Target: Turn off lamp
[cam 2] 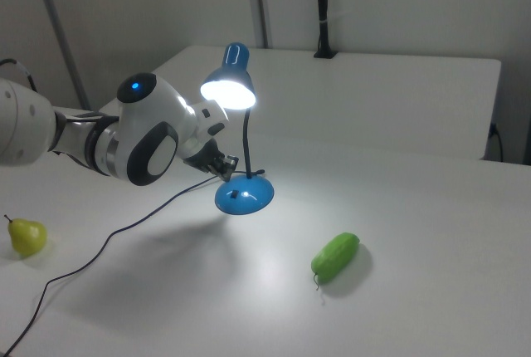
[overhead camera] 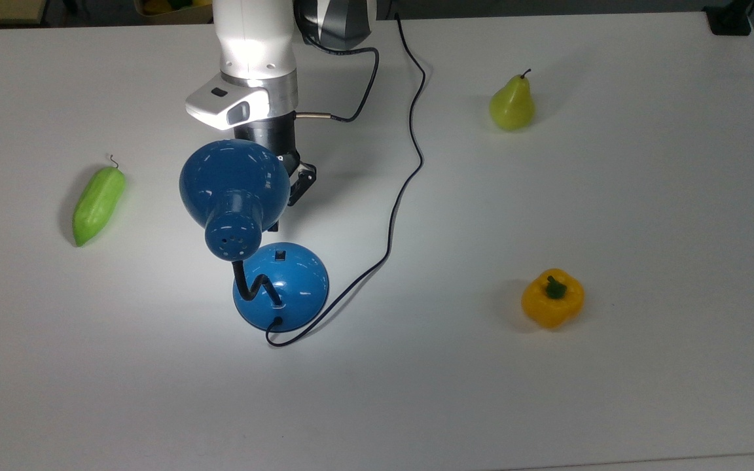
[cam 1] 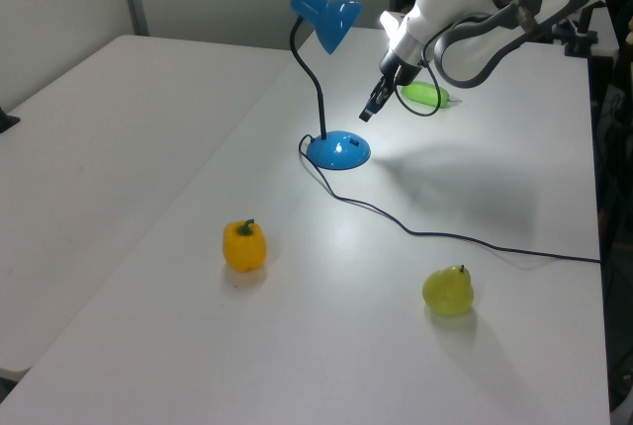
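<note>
Just above the lamp's base, on the side bearing the switch: fingers (cam 1: 369, 111), drawn together into one narrow dark tip, tilted down toward the dome and short of touching it. Pressed together presumably to serve as a single poking point rather than a clamp, nothing to be grasped here.

Gripper (cam 1: 367, 114): tucked beneath the shade in the top view, one black link and the tip showing past the shade's edge; in the right view (cam 2: 222, 170) just beside the gooseneck (cam 2: 246, 145), low and angled. Slanted approach judged necessary, the shade overhanging the straight path down.

Arm (overhead camera: 256, 46): white, reaching in from the top view's upper edge, wrist bent to pass under the shade.

Lamp (overhead camera: 288, 288): glossy blue, upright near the middle of the table (overhead camera: 612, 392). Shade (overhead camera: 233, 180) lit, casting a bright pool around the base (cam 1: 338, 149). Switch (overhead camera: 279, 255) small, black, on the dome's upper edge in the top view, facing the gripper. Cord (overhead camera: 410, 170) trailing off to the top view's upper edge, clear of the approach.

Task status, judged: press not yet made; short descent onto the switch remaining.

Bystanders, well apart: green cucumber-like vegetable (overhead camera: 98, 204), pear (overhead camera: 512, 104), yellow pepper (overhead camera: 552, 297).
</note>
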You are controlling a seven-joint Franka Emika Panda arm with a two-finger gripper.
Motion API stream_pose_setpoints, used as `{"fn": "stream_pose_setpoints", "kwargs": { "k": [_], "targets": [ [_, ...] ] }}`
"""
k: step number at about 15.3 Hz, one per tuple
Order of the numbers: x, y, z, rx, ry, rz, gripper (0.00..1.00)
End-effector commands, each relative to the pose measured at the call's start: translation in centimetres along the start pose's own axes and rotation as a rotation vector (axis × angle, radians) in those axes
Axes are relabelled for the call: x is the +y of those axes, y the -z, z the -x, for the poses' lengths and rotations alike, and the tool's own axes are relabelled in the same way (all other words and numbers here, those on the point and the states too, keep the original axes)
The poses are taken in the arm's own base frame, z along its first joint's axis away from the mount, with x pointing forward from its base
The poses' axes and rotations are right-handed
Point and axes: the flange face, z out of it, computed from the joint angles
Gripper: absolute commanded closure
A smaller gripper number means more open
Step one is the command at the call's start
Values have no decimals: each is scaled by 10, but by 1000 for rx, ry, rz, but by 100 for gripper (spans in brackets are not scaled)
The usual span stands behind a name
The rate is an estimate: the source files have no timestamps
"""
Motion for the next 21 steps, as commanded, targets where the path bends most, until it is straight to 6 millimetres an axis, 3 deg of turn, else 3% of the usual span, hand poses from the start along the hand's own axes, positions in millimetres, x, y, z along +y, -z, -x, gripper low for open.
{"fn": "stream_pose_setpoints", "kwargs": {
  "k": [1,9,21],
  "targets": [
    [3,-10,11,62,-29,14,100],
    [-1,-28,33,155,-25,31,100],
    [-8,-41,34,180,-16,30,100]
  ]
}}
